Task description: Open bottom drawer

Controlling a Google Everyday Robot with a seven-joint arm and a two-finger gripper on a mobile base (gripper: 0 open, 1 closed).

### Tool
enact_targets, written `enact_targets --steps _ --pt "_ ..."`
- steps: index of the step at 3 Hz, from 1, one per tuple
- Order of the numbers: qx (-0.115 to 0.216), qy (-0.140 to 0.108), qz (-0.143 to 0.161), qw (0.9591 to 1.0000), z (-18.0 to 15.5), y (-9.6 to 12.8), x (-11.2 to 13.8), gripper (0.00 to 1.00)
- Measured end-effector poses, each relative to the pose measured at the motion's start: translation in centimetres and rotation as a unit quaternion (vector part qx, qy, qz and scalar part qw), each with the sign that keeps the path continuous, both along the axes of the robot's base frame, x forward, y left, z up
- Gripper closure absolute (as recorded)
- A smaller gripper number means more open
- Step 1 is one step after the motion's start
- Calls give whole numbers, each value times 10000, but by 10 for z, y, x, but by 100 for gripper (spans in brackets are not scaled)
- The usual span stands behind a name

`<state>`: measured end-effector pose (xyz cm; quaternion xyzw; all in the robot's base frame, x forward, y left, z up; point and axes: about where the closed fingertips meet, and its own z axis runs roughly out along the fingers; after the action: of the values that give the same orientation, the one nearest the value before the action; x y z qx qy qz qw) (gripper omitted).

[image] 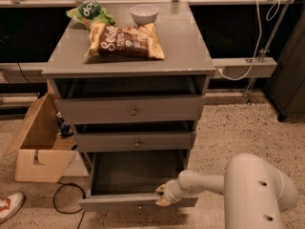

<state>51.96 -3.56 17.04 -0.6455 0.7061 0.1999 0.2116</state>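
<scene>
Hand (162,195) on crosswise front of open bottom drawer (125,202)

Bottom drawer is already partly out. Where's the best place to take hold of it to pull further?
Grip the bottom drawer by its front panel's top edge, coming from above and in front: pulled out, that slim edge lies exposed with open space behind it. The gripper sits at that edge, right of centre.
</scene>
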Motion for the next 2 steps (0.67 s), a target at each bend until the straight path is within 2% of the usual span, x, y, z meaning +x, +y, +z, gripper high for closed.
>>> enact_targets --steps 1,2 --pt "124 7 10 9999 6 -5 -4 12" --pt "305 -106 -93 9994 26 -19 -10 0"
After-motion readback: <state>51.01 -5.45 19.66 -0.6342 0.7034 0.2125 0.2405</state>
